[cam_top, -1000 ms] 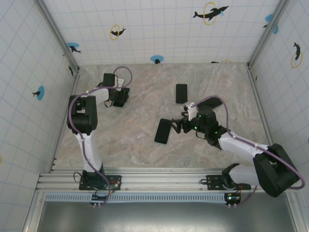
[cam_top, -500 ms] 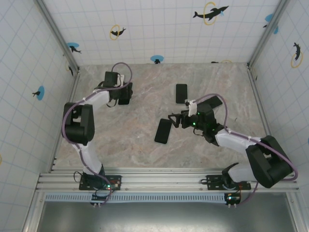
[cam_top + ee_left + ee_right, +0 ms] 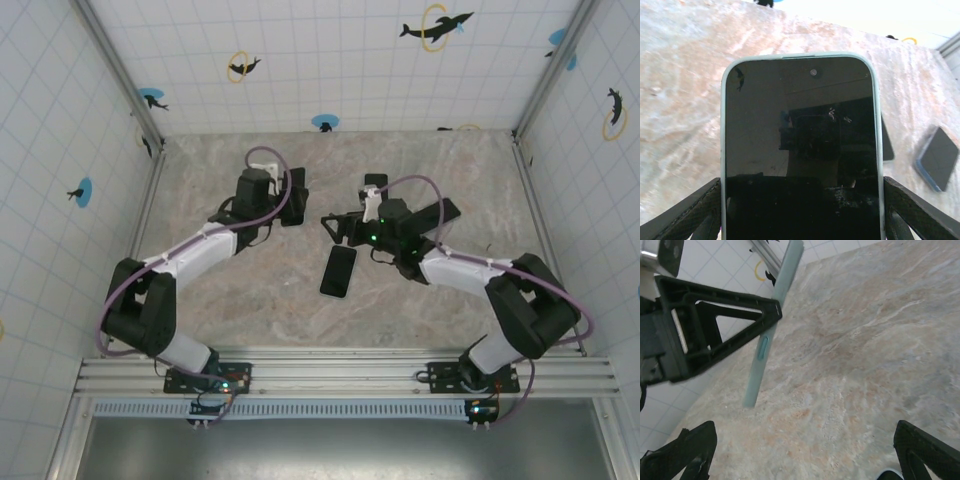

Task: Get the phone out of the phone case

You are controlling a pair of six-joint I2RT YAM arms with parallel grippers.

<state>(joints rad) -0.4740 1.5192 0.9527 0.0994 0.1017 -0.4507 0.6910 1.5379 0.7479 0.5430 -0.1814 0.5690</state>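
Between the two black triangular fingers [image 3: 685,215] of the left gripper [image 3: 801,181] sits a black-screened phone [image 3: 800,125], clamped by its long sides near the middle. The gripper is closed on it. A pale mint-green case [image 3: 723,150] wraps the screen's rim all the way round, so the phone is in its case. The left wrist view has the screen facing the camera, with a small camera dot near the top edge.

From above, this gripper and the phone hang over the far middle of the beige marble-patterned surface [image 3: 250,290], a little left of centre. The right wrist view shows the case edge-on and tilted, with a slim side button on it. Its lower end hangs clear of the surface.

Just to the right, near but apart from the phone, the right gripper [image 3: 804,424] points leftward at it. Its fingers are spread wide, with bare surface between them.

Nearer than both grippers, a dark phone with a pale rim [image 3: 339,271] lies flat on the surface. Farther back, a black phone [image 3: 375,181] lies flat, partly hidden by the right arm's cable. A dark flat slab [image 3: 443,211] rests just right of that arm's wrist.
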